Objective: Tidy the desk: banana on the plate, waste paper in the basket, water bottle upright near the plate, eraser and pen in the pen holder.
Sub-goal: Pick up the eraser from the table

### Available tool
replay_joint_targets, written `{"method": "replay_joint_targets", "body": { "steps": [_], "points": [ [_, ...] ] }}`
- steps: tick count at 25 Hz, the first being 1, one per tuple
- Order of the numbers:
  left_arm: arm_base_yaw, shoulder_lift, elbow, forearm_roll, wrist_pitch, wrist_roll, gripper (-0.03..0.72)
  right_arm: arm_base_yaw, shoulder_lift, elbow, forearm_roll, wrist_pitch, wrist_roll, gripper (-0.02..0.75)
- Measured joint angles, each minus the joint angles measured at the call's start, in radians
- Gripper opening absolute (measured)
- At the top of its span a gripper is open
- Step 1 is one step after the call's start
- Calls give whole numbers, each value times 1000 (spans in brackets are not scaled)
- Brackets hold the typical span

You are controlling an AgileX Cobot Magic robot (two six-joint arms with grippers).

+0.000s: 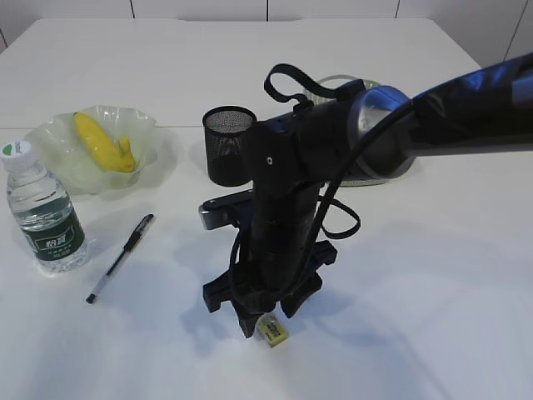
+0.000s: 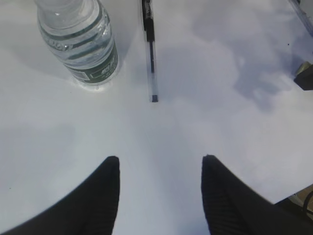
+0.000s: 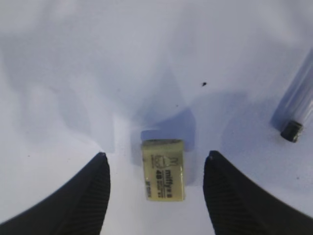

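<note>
Right now the right tool (image 3: 155, 188) sits open w/ the eraser (image 3: 163, 170) centered, so closing could grip it.

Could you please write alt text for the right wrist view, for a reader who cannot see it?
The open right pincer is poised over a pale yellow eraser that lies flat on the white table, between the two dark fingers and touching neither. The tip of a clear pen shows at the right edge.
</note>
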Motion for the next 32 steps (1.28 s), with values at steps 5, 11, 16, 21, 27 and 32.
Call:
{"method": "replay_joint_targets", "body": {
  "steps": [5, 11, 16, 21, 27, 32],
  "points": [
    [0, 0, 0, 0, 0, 0, 382, 0, 0, 0, -9, -2, 2, 448],
    [0, 0, 0, -2, 0, 0, 382, 10, 0, 0, -24, -7, 2, 447],
    [0, 0, 0, -5, 0, 0, 382, 16, 0, 0, -40, -14, 2, 447],
    [0, 0, 0, -9, 0, 0, 382, 17, 0, 0, -49, -20, 4, 447],
    [0, 0, 0, -12, 0, 0, 382, 17, 6, 0, -53, -22, 4, 447],
    [0, 0, 0, -14, 2, 0, 382, 17, 38, -2, -56, -13, 4, 446]
  ]
}}
